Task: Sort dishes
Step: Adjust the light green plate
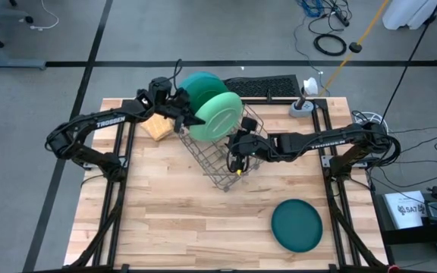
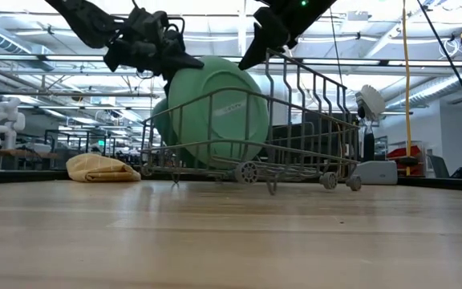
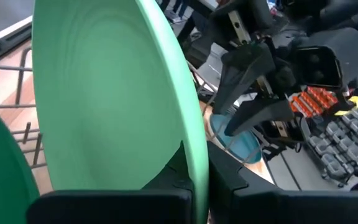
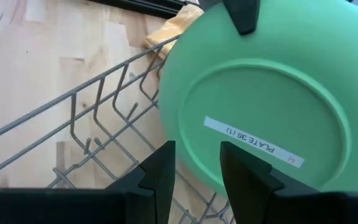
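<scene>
A light green plate (image 1: 218, 115) stands on edge with its lower part inside the grey wire rack (image 1: 222, 163). My left gripper (image 1: 190, 117) is shut on the plate's rim. A teal plate (image 1: 194, 82) stands on edge just behind it, toward the far edge. A dark teal plate (image 1: 297, 225) lies flat on the table at the near right. My right gripper (image 1: 237, 159) hovers over the rack's right side. Its fingers (image 4: 160, 168) are apart, with nothing seen between them. Whether they touch the wires I cannot tell. My left gripper pinches the light green plate's rim (image 3: 194, 163) between its two fingers, one on the hollow face and one on the back. The fingers come from the table's left, nearly level, at the plate's upper left edge (image 2: 171, 74). The plate stays upright, slightly tilted, its bottom down among the rack wires.
A tan waffle-textured lump (image 1: 155, 127) lies left of the rack, under my left arm. A black keyboard (image 1: 260, 86) and a small grey stand (image 1: 303, 106) sit at the far edge. Bare wood lies at the near left and in the middle.
</scene>
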{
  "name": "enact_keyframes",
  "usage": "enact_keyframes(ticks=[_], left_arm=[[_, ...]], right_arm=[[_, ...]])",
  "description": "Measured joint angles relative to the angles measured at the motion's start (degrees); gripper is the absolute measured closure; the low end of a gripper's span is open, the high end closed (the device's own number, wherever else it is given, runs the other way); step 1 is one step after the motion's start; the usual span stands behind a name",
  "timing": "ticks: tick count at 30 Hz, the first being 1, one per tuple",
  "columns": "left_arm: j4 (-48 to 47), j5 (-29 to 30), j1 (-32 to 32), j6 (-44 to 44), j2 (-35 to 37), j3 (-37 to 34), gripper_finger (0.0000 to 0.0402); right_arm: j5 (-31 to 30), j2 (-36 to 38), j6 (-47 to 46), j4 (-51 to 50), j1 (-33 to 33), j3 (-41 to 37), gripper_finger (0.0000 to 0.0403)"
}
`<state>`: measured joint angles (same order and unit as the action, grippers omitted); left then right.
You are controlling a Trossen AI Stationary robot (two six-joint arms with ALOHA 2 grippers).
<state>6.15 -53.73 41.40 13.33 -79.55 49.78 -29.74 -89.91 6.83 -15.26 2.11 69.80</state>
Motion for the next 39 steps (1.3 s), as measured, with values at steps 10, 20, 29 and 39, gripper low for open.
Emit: enact_keyframes(ticks=[10,20,29,39], left_arm=[[0.7,1.65,0.19,1.41,-0.2,-0.09,0.0316],[1.51,2.18,0.21,1.41,2.02,-0.24,0.0308],[2.37,2.75,0.21,2.83,2.34,-0.24,0.0306],[2.47,2.7,0.17,2.9,2.4,-0.22,0.0259]], right_arm=[[-0.34,0.07,-0.15,-0.12,0.37,0.0,0.0284],[-0.37,0.11,-0.15,-0.1,0.33,0.0,0.0284],[-0.39,0.13,-0.15,-0.07,0.33,0.0,0.0284],[-0.39,0.13,-0.17,-0.05,0.33,-0.02,0.0284]])
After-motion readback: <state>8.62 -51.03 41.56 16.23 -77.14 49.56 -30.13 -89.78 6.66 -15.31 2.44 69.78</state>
